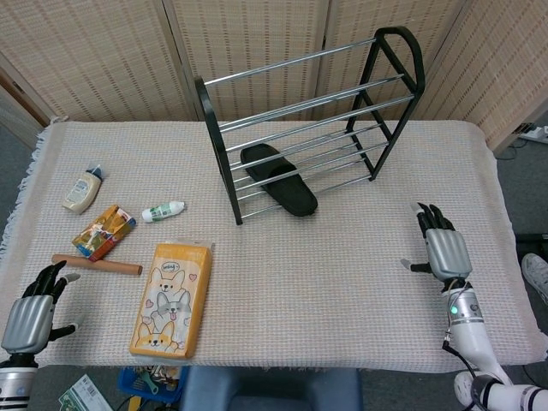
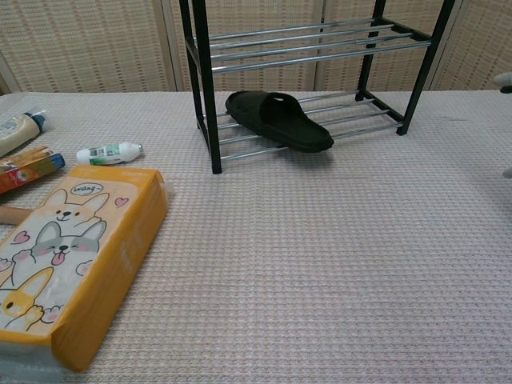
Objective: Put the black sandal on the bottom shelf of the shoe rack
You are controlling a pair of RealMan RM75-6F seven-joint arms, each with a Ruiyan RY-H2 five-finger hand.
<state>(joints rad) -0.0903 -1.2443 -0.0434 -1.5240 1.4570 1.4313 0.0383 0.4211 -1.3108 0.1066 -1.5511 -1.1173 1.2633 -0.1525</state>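
Note:
The black sandal lies on the bottom rails of the black-and-chrome shoe rack, its toe end sticking out past the front rail. My right hand hovers over the table's right side, well away from the rack, fingers spread and holding nothing. In the chest view only a sliver of it shows at the right edge. My left hand is at the front left corner, fingers apart and empty.
On the left side lie a cream bottle, a small white tube, a colourful snack pack, a brown stick and a yellow corgi-print box. Woven screens stand behind the table.

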